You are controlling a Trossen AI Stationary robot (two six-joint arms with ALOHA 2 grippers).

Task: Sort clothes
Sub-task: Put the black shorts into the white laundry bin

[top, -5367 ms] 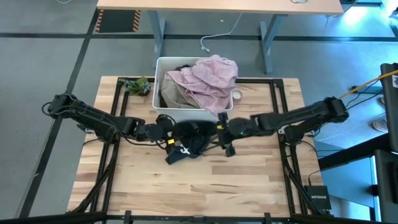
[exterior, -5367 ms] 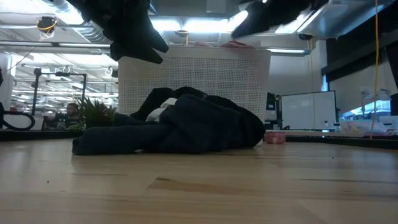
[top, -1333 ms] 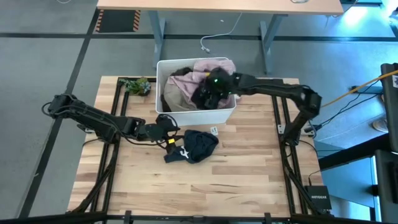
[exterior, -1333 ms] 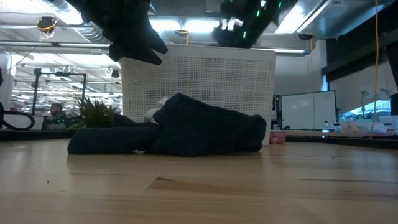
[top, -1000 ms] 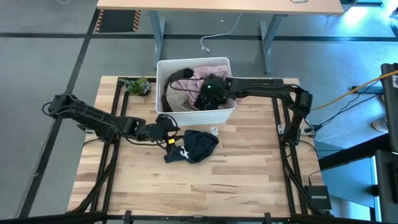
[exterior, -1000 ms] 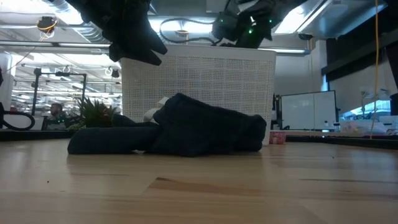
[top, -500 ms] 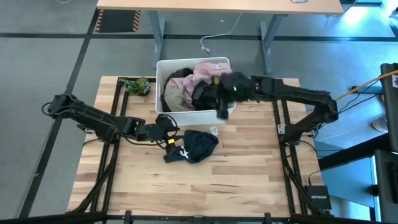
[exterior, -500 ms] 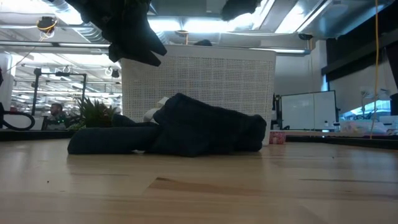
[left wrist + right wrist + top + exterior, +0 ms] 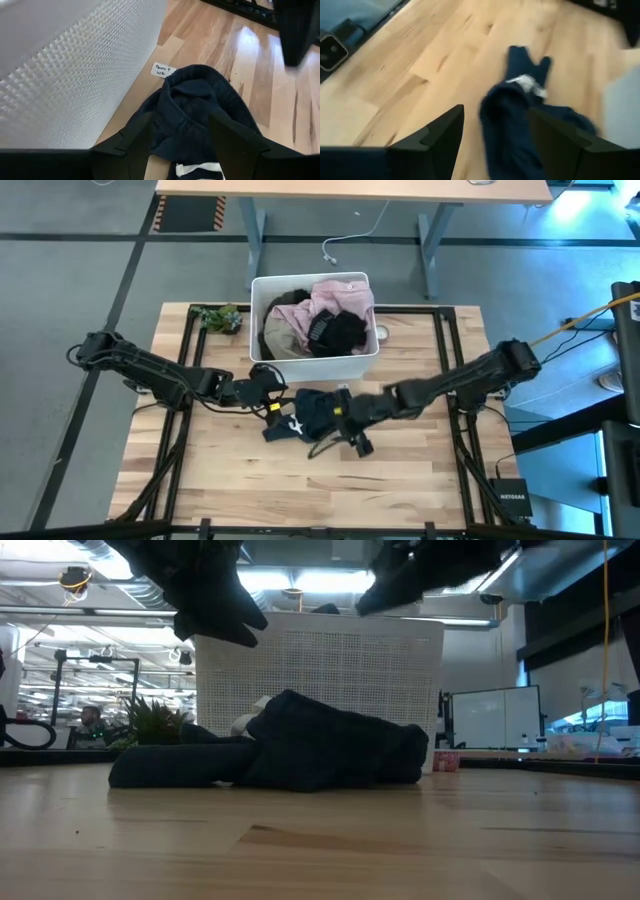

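A dark garment with a white logo [image 9: 312, 412] lies crumpled on the table just before the white bin [image 9: 262, 290]; it also shows in the low view [image 9: 300, 752]. The bin holds a pale pink garment [image 9: 335, 293], an olive and beige one [image 9: 278, 332] and a black one [image 9: 336, 332] on top. My left gripper [image 9: 277, 401] is open above the dark garment's left end [image 9: 192, 107], clear of it. My right gripper [image 9: 338, 418] is open above the garment's right part [image 9: 512, 112], clear of it.
A small plant [image 9: 220, 317] stands at the bin's left. A small pink-rimmed roll [image 9: 381, 333] sits at its right. A white paper label [image 9: 343, 389] lies by the bin's near wall. Bare wood lies toward the near edge [image 9: 320, 490].
My right gripper has come down from over the bin and swung toward the table's near edge, ending over the dark garment on the table. A black garment stays on top of the bin's pile. The garment on the table has not moved.
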